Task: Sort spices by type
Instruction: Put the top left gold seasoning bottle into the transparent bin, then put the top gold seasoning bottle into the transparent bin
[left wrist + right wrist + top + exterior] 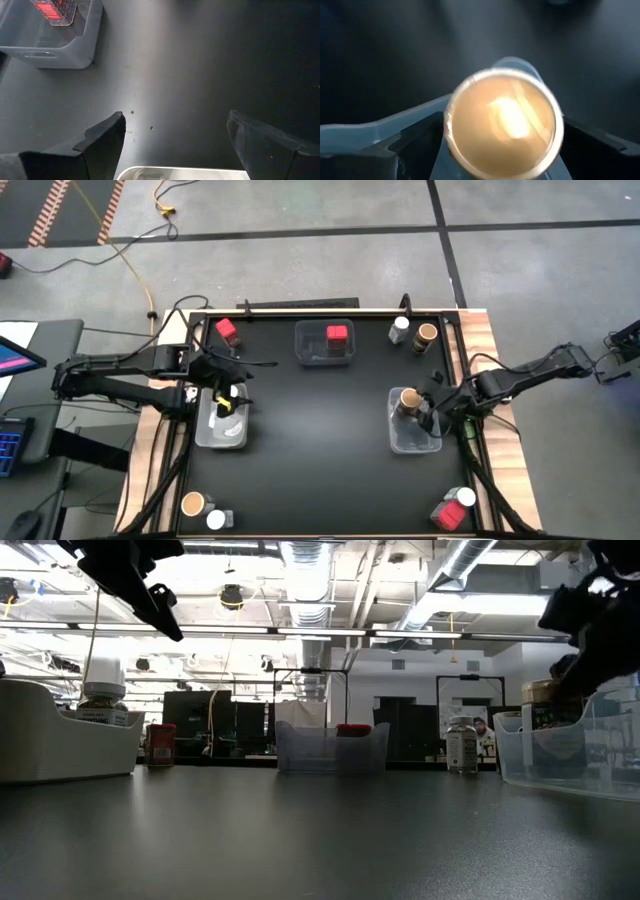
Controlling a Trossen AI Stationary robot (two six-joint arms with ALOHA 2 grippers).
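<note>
Spices — small containers scattered over the black table (320,440), three clear bins among them; 
tan-lidded jar (408,399) — upright at the far end of the right-hand bin (412,438), its lid filling the right wrist view; the right gripper (432,412) sits just beside it at the bin, a dark finger (415,137) on each side of the lid, spread and not seen to touch it; 
red square-topped container (337,334) — inside the far centre bin (322,356), against its right side; 
second red container (226,330) — on the table at the far left, outside any bin; 
white-capped jar (400,326) and another tan-lidded jar (427,334) — side by side, near the far right corner; 
near left corner — one tan-lidded jar (193,503) with one white-capped jar (216,519) just beside it; 
near right corner — a white-capped jar (465,498) and a red container (448,516), close together; 
left-hand bin (222,430) — holds a white-capped jar (102,695), seen in the low view above the bin wall; the left gripper (232,394) hangs over this bin, fingers (102,142) spread wide and holding nothing, the bare table between them and the bin's rim just below.
</note>
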